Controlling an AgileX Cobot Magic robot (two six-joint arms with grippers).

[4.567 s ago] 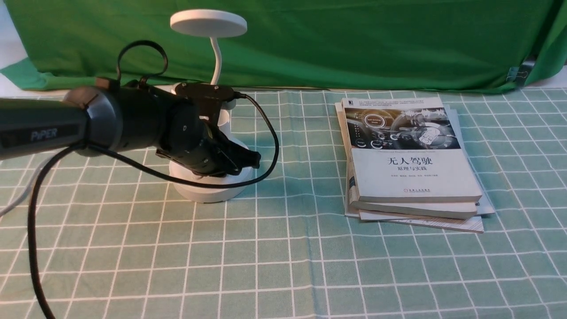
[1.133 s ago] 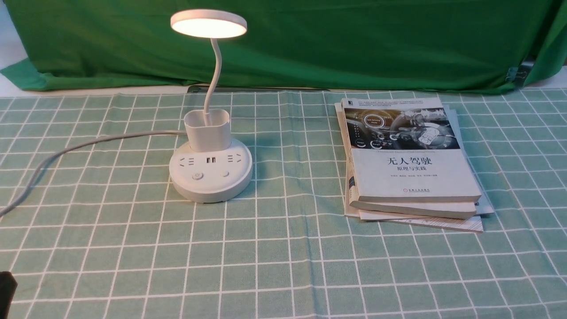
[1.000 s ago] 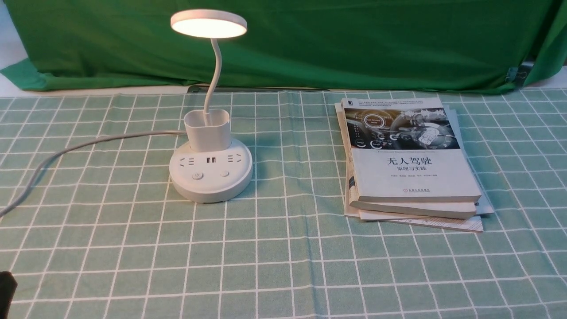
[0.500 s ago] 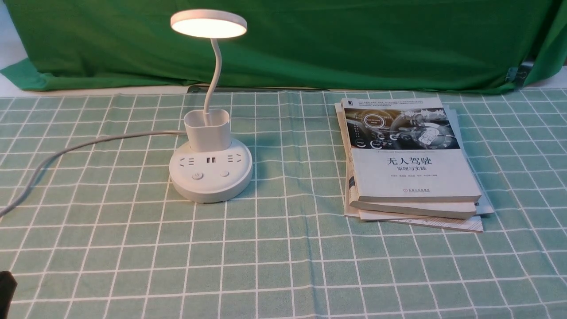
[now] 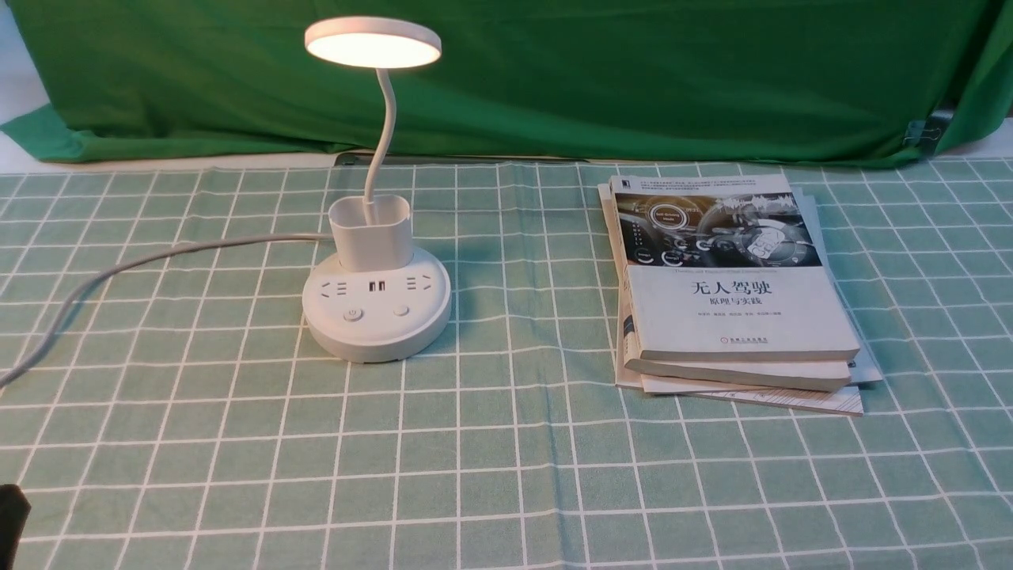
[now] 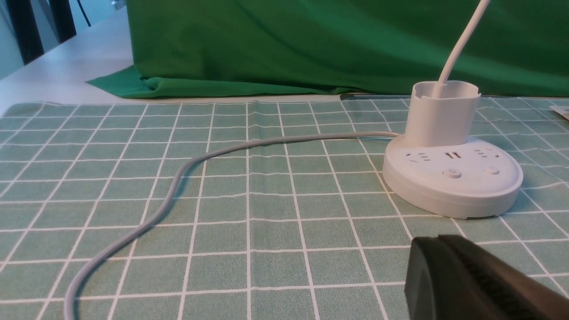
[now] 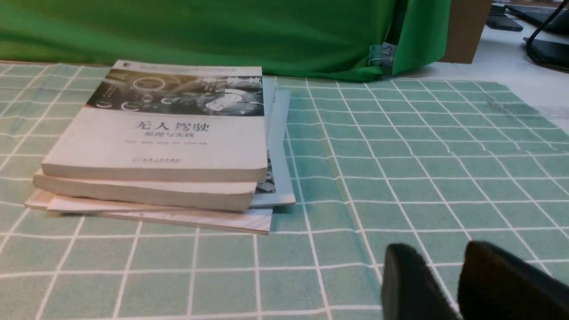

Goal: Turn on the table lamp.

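Note:
The white table lamp stands left of centre on the checked cloth. Its flat disc head (image 5: pixel 373 41) glows warm and is lit. A thin gooseneck (image 5: pixel 385 134) drops into the cup holder (image 5: pixel 370 231) on the round base (image 5: pixel 377 324), which bears sockets and two buttons (image 5: pixel 352 314). In the left wrist view the base (image 6: pixel 452 191) lies ahead of my left gripper (image 6: pixel 438 242), which is shut on nothing and well apart from it. My right gripper (image 7: pixel 438 253) hangs open over bare cloth, holding nothing. Only a dark sliver of the left arm (image 5: pixel 9 514) shows in the front view.
A grey power cord (image 5: pixel 158 257) snakes from the base toward the table's left edge. A stack of books (image 5: pixel 732 293) lies right of centre. A green backdrop (image 5: pixel 633 71) hangs along the far edge, held by a clip (image 5: pixel 922 131).
Since 4.6 s ago my left arm has drawn back from the lamp base to the near left corner, and the head went from dark to lit. Nothing moved in the last second.

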